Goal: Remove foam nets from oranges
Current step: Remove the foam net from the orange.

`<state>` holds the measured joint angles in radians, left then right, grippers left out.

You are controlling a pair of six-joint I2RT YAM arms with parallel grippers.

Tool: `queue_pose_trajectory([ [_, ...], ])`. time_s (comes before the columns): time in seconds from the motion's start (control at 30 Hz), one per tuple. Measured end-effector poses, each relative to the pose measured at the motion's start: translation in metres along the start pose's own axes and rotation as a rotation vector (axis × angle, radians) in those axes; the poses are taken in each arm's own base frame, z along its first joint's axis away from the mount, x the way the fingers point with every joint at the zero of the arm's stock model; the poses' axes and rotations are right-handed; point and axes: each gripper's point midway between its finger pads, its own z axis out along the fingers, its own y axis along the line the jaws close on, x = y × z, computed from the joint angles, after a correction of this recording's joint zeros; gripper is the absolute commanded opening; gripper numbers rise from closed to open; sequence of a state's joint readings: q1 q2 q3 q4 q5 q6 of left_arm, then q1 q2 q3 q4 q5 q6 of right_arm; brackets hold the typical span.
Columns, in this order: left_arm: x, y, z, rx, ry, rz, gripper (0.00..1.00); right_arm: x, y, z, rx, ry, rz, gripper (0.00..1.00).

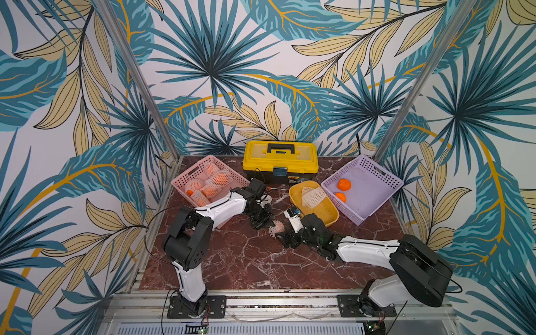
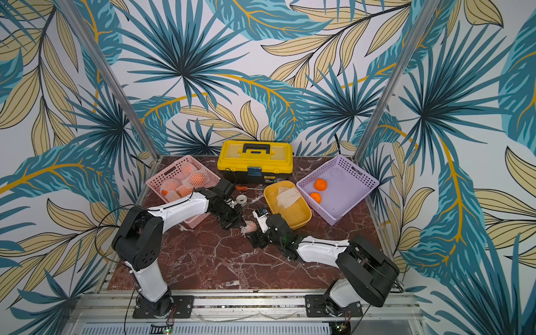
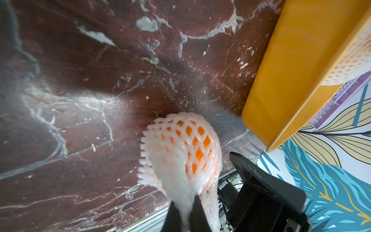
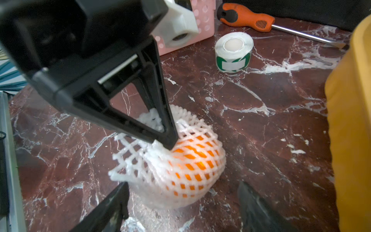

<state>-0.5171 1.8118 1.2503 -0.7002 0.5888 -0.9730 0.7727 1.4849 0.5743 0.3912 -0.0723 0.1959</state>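
My left gripper (image 3: 181,211) pinches tight on the foam net (image 4: 140,160) by its loose end, its orange (image 4: 192,162) resting on the table (image 4: 261,120). My right gripper (image 4: 182,186) gapes around it, holding nothing. Beyond — a shed net (image 1: 313,196) in the yellow tray (image 1: 330,216), two bare oranges (image 1: 344,184) in the purple basket (image 1: 385,179), and several netted ones (image 1: 222,178) left in the pink basket (image 1: 185,177).

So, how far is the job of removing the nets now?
Done: two bare oranges lie in the purple basket, and empty nets lie in the yellow tray. In hand: the left hand is shut on the foam net of one orange on the table; the right hand is open beside it. Left: about four netted oranges in the pink basket.
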Motion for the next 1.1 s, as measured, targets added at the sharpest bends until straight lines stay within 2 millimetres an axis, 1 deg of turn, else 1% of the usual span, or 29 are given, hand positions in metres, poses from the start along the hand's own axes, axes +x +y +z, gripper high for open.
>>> queue_pose_trajectory([
  [0.13, 0.001, 0.0, 0.0, 0.002, 0.003, 0.0, 0.07, -0.006, 0.004, 0.004, -0.001, -0.005, -0.055, 0.8],
  [0.23, 0.001, -0.001, 0.0, 0.004, 0.006, 0.0, 0.07, -0.01, 0.007, 0.005, 0.0, -0.016, -0.089, 0.79],
  [0.33, 0.001, -0.005, -0.003, 0.014, 0.007, 0.005, 0.07, -0.01, 0.008, 0.003, -0.008, -0.027, -0.107, 0.8],
  [0.47, 0.001, -0.009, -0.005, 0.025, 0.009, 0.013, 0.07, -0.009, 0.013, -0.007, -0.037, -0.044, -0.128, 0.85],
  [0.5, 0.001, -0.01, -0.005, 0.026, 0.011, 0.013, 0.07, -0.01, 0.014, -0.008, -0.043, -0.047, -0.134, 0.92],
  [0.57, 0.001, -0.01, -0.005, 0.027, 0.013, 0.014, 0.07, -0.011, 0.017, -0.009, -0.056, -0.052, -0.145, 0.99],
  [0.67, 0.002, -0.01, -0.005, 0.029, 0.015, 0.017, 0.07, -0.012, 0.017, -0.009, -0.056, -0.056, -0.165, 1.0],
  [0.73, 0.002, -0.01, -0.005, 0.031, 0.017, 0.017, 0.07, -0.012, 0.013, -0.005, -0.029, -0.048, -0.168, 0.99],
  [0.83, 0.002, -0.011, -0.005, 0.033, 0.02, 0.018, 0.07, -0.012, 0.004, 0.002, 0.021, -0.04, -0.164, 0.97],
  [0.9, 0.003, -0.011, -0.005, 0.035, 0.023, 0.021, 0.07, -0.009, -0.002, 0.005, 0.047, -0.031, -0.157, 0.94],
  [1.0, 0.003, -0.012, -0.007, 0.04, 0.022, 0.026, 0.07, -0.004, -0.006, 0.01, 0.065, -0.014, -0.153, 0.86],
  [1.1, 0.005, -0.014, -0.008, 0.047, 0.023, 0.033, 0.07, -0.002, -0.006, 0.016, 0.066, -0.002, -0.149, 0.74],
])
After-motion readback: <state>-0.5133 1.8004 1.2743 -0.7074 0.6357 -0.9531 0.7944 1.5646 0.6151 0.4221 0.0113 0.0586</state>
